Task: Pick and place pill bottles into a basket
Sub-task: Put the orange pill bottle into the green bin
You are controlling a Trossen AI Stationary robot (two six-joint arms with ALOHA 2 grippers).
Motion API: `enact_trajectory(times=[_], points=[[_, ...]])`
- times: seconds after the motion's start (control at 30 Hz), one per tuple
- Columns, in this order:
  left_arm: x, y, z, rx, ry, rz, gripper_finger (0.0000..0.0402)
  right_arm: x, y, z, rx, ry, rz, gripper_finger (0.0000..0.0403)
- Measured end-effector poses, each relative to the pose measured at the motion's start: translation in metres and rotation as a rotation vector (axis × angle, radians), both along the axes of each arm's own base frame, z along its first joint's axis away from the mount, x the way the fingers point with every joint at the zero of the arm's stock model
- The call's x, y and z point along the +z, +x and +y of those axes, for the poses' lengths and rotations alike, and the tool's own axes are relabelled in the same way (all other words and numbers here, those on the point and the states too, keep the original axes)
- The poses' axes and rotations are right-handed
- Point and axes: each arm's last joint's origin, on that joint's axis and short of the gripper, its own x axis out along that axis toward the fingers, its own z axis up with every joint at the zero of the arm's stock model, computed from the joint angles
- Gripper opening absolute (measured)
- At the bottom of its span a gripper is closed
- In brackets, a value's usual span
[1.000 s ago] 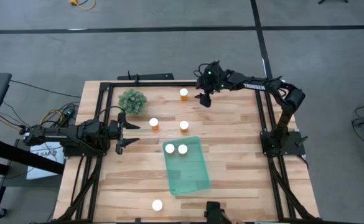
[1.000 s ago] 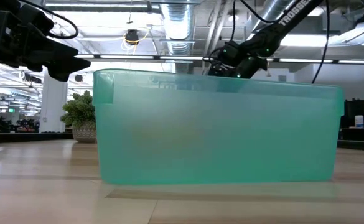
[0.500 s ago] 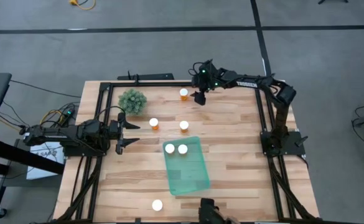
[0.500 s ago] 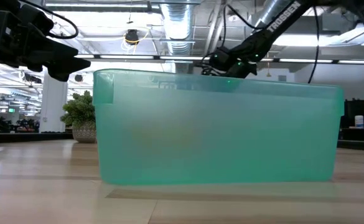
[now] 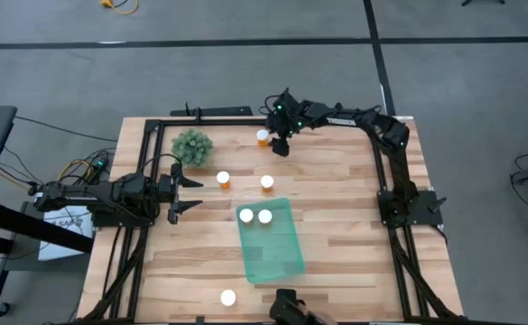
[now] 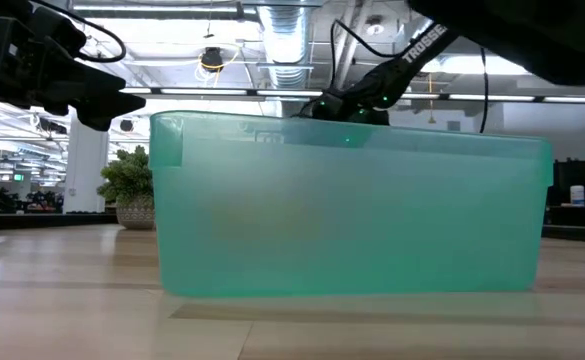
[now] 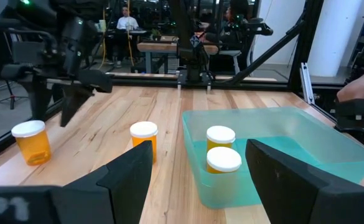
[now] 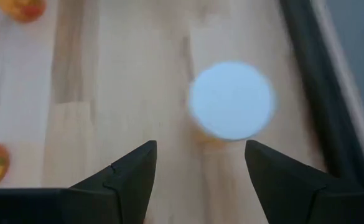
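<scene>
The teal basket [image 5: 273, 246] lies flat at the table's middle near side, with two white-capped pill bottles [image 5: 245, 215] [image 5: 264, 216] standing in its far end. Two bottles [image 5: 223, 179] [image 5: 267, 182] stand on the wood beyond it, and one [image 5: 227, 296] stands near the front edge. My right gripper [image 5: 280, 146] hovers open, pointing down, just right of the far bottle [image 5: 263, 137]. In the right wrist view that bottle's cap [image 8: 231, 99] shows ahead of the open fingers [image 8: 197, 165]. My left gripper [image 5: 189, 190] waits open at the table's left.
A small bushy green plant [image 5: 192, 146] stands at the far left, close to the far bottle. A black frame rail [image 5: 245, 124] runs along the table's far edge behind my right gripper. In the low view the basket wall [image 6: 352, 215] fills the foreground.
My right gripper has moved toward the table's left along the far edge, closing on the far bottle, and now stands partly over it. Its fingers have stayed open. The far bottle has shifted slightly left; the other bottles and the basket have not moved.
</scene>
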Motion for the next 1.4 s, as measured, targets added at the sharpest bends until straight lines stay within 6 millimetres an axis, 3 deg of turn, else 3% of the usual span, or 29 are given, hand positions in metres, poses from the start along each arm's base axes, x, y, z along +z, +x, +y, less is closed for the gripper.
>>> enact_trajectory(times=[0.3, 1.4], points=[[0.0, 0.0, 0.0, 0.0, 0.0, 0.0, 0.0248, 0.012, 0.004, -0.003, -0.009, 0.0, -0.01, 0.024], [0.0, 0.0, 0.0, 0.0, 0.0, 0.0, 0.0248, 0.014, 0.005, -0.006, -0.034, -0.038, -0.033, 0.024]])
